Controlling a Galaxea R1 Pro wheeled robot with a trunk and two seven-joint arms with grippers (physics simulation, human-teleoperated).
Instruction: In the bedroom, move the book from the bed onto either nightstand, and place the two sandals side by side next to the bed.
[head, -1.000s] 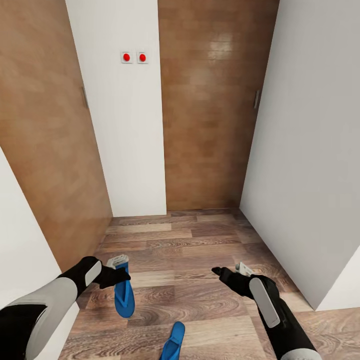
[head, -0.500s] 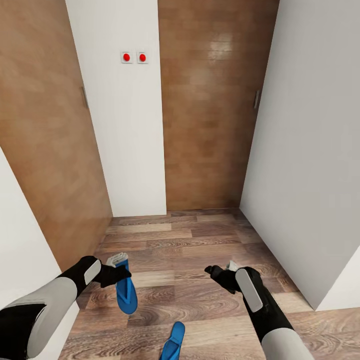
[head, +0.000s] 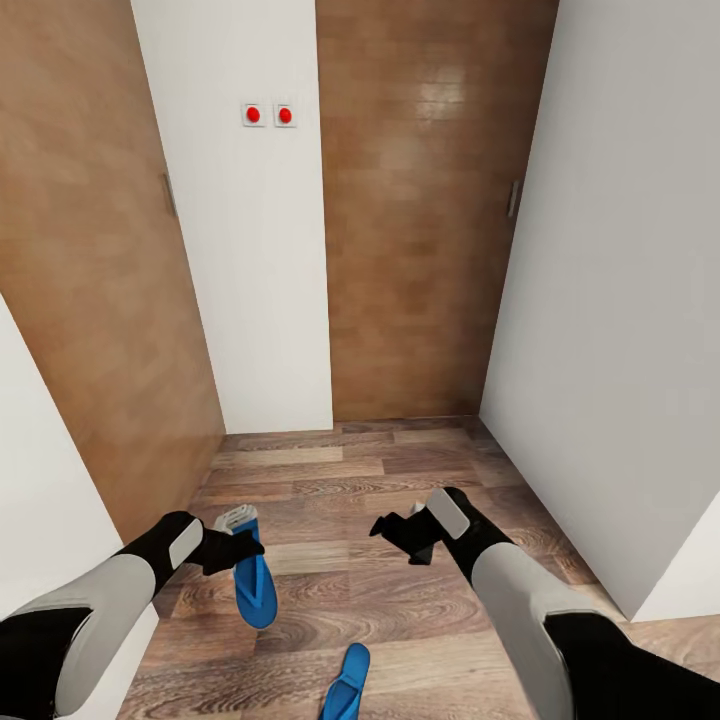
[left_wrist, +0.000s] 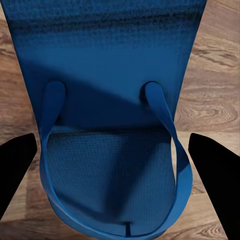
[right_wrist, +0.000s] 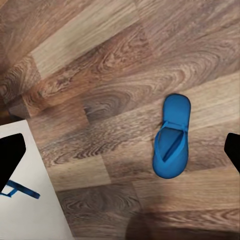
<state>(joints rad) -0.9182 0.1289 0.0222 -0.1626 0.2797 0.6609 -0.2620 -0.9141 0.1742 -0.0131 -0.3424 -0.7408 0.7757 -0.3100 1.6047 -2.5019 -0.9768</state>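
My left gripper (head: 238, 548) hangs low over the wood floor, shut on one bright blue sandal (head: 253, 588) that dangles from it. In the left wrist view this sandal (left_wrist: 115, 100) spans the gap between the two black fingers (left_wrist: 16, 165), which sit against its sides. The other sandal (head: 347, 684) lies flat on the floor near the bottom edge, and in the right wrist view this sandal (right_wrist: 173, 137) lies alone on the planks. My right gripper (head: 397, 535) is open and empty, above the floor in the middle. The book, bed and nightstand are out of view.
I am in a narrow passage: a white wall (head: 610, 300) on the right, brown wood doors (head: 420, 220) ahead and on the left, and a white wall strip with two red buttons (head: 268, 114). A white panel (right_wrist: 30, 200) shows in the right wrist view.
My right arm has swung left and forward, bringing its gripper toward the middle of the floor. The left gripper stayed nearly still, and the sandal it holds shifted slightly.
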